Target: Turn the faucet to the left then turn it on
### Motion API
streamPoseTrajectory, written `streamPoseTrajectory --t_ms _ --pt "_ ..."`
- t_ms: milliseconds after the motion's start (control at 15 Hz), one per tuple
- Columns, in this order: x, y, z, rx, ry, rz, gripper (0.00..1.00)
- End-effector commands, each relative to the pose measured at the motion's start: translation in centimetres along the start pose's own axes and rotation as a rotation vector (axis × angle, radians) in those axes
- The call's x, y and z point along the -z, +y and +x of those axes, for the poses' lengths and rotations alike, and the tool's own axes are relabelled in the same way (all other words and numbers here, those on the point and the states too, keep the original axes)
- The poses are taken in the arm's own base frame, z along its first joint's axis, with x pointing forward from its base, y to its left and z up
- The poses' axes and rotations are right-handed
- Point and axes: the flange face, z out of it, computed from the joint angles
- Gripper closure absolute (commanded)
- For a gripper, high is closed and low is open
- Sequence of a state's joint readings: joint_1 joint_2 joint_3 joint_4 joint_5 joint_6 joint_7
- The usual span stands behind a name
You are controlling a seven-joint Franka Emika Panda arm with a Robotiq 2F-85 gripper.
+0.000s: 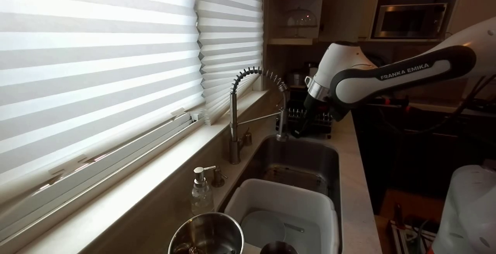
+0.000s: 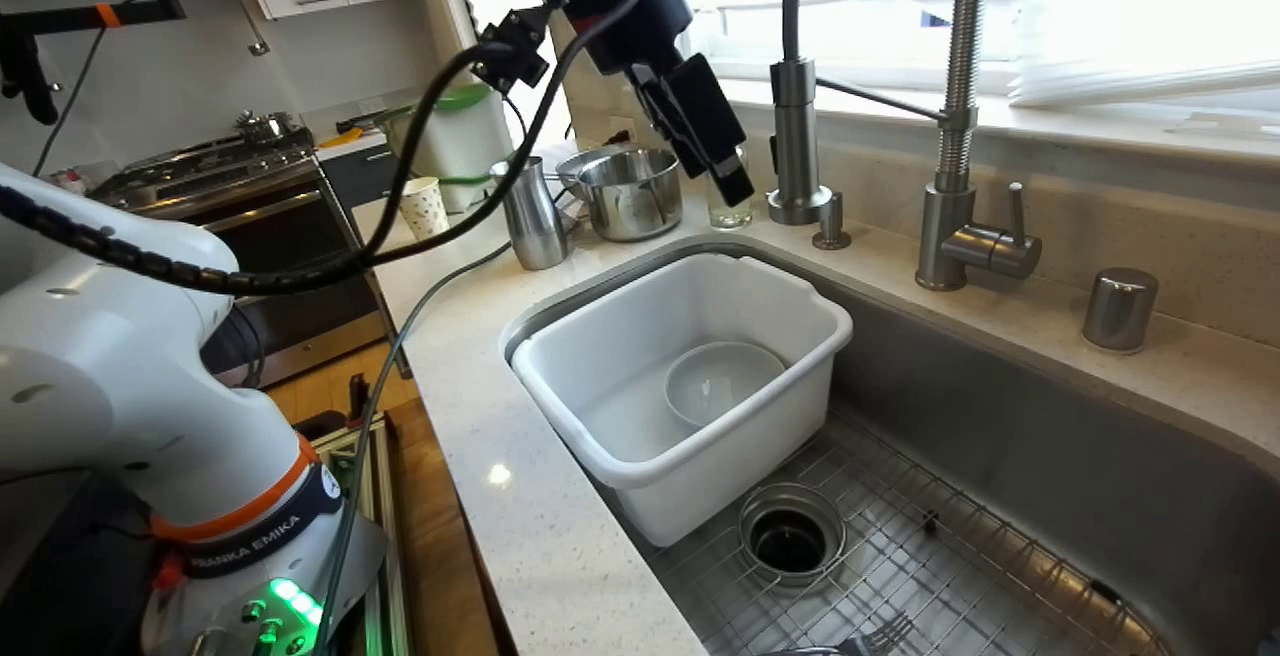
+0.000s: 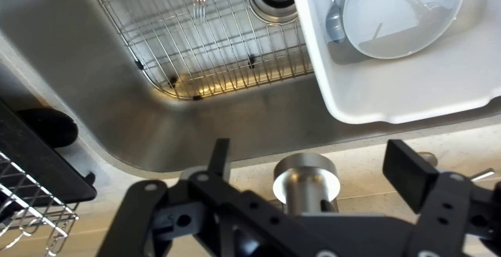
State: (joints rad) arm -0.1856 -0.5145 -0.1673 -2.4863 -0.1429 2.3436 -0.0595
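The faucet is a tall silvery gooseneck with a coiled hose. Its body and spray head show in an exterior view. In an exterior view the spray head hangs left of the upright body, above the sink's back rim. The side lever has its thin handle pointing up. My gripper is open, its fingers wide apart. In the wrist view the spray head appears between them with a gap on each side. In exterior views the gripper is close beside the spray head.
A white tub with a bowl stands in the metal sink. A soap bottle, a metal bowl and a dish rack stand around it. Window blinds are behind the faucet.
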Motion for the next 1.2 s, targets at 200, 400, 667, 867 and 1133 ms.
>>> streamPoseTrajectory --t_ms 200,400,667,867,1133 --pt "-0.5 -1.0 2.2 0.153 0.09 0.014 0.0" --pt "-0.9 -1.0 3.1 0.195 0.116 0.023 0.0" --pt "-1.5 -1.4 3.9 0.235 0.124 0.047 0.0" --pt "-1.6 -2.6 4.4 0.264 0.124 0.096 0.0" --pt "-1.4 -4.4 4.7 0.302 0.131 0.152 0.0"
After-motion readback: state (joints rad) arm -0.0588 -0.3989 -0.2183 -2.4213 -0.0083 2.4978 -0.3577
